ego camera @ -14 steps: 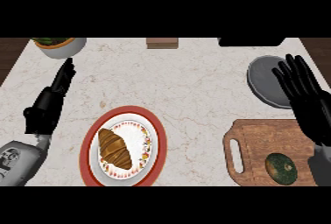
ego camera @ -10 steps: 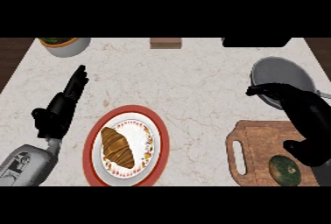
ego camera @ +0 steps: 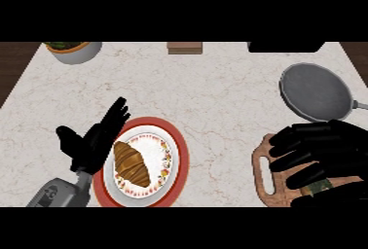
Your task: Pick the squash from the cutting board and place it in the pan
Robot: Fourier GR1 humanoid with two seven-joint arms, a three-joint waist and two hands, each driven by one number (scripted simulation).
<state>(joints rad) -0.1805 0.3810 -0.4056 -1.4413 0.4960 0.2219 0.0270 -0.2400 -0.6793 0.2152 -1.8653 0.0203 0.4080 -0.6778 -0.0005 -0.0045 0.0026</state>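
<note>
Honestly, the squash [ego camera: 321, 186] was mostly hidden at this point. Only a small dark green, mottled patch of it peeked out between the fingers of the right hand [ego camera: 323, 153], down near the lower right. That hand was spread over the cutting board [ego camera: 263, 165] with its fingers stretched out over the squash, so it looked like it was open and not closed on it, and I couldn't make out any contact underneath. The board itself was a brown wooden slab with rounded corners and a slotted handle on its left side; most of it sat under the hand and its lower end was cut off.

The pan [ego camera: 315, 91] was a round, dull grey thing further back on the right, with nothing in it, and its handle ran off the right edge. It sat apart from the board.

The left hand [ego camera: 93, 141] rested open by the left side, fingers straight, just overlapping the rim of a red plate [ego camera: 180, 155]. A smaller white plate sat on that one with a glossy brown croissant [ego camera: 131, 164] on it.

At the back, a pale plant pot, a small wooden block [ego camera: 184, 47] and a black object [ego camera: 286, 46] were all cut off. The counter [ego camera: 208, 92] was pale veined marble.
</note>
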